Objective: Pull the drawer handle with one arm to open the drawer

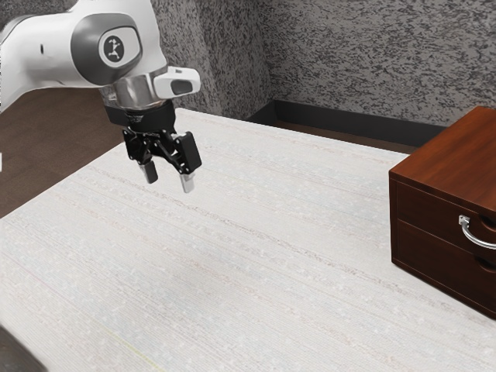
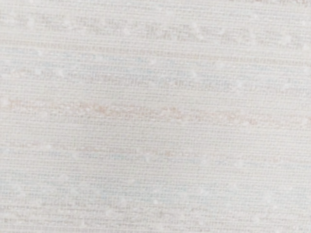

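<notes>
Exterior and wrist views, arm at a distance from the target. Your gripper (image 1: 169,180) hangs above the pale, faintly streaked tabletop (image 1: 271,263) at the end of the white arm (image 1: 70,43), and its two black fingers (image 1: 149,169) point down and a little toward the exterior view's right. The fingers stand spread apart, with nothing between them and nothing touching them. Directly beneath your hand the wrist view gives bare tabletop (image 2: 155,116), finely grained, with a few pinkish streaks across it. The task's drawer (image 1: 434,209) is the upper of two in a dark reddish-brown wooden cabinet (image 1: 453,159). The cabinet stands on the table well apart from your gripper, off toward the exterior view's right, and is partly cut by that view's edge. The curved silver handle (image 1: 473,233) sits on the drawer's front, far from your fingertips and untouched. That front lies level with the front of the lower drawer (image 1: 434,260) under it, so the drawer reads as closed. Beyond your gripper, past the table's far edge, stand a speckled grey wall (image 1: 349,54) with a dark baseboard (image 1: 341,118) and a patch of brown floor (image 1: 46,147)
</notes>
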Tool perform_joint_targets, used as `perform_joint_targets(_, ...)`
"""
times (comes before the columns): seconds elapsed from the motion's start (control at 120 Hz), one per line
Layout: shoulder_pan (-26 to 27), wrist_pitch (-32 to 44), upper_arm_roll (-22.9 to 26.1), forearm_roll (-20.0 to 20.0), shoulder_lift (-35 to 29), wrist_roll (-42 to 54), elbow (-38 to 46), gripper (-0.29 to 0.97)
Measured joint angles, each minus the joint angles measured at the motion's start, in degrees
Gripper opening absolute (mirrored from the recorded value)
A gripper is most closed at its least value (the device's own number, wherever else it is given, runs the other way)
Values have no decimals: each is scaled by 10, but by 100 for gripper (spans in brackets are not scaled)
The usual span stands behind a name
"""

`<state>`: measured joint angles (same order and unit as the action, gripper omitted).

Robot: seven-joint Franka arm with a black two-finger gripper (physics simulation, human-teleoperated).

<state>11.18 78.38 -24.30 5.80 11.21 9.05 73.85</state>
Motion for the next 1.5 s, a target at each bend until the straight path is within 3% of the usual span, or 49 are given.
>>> perform_joint_targets(0.208, -6, 5, -1, 6, 1, 28, -1, 68)
perform_joint_targets(0.275, -9, 1, 6, 11, -37, 37, -43, 68)
perform_joint_targets(0.375, 3, 7, 105, 15, -77, 115, -68, 68)
perform_joint_targets(0.483, 79, 27, 244, -9, -56, 208, -72, 68)
perform_joint_targets(0.583, 133, 60, 297, -21, -29, 280, -70, 67)
perform_joint_targets(0.758, 113, 89, 312, -30, -8, 380, -72, 68)
perform_joint_targets(1.008, 103, 114, 313, -38, 85, 489, -123, 68)
perform_joint_targets(1.5, 111, 177, 313, -35, 134, 631, -99, 68)
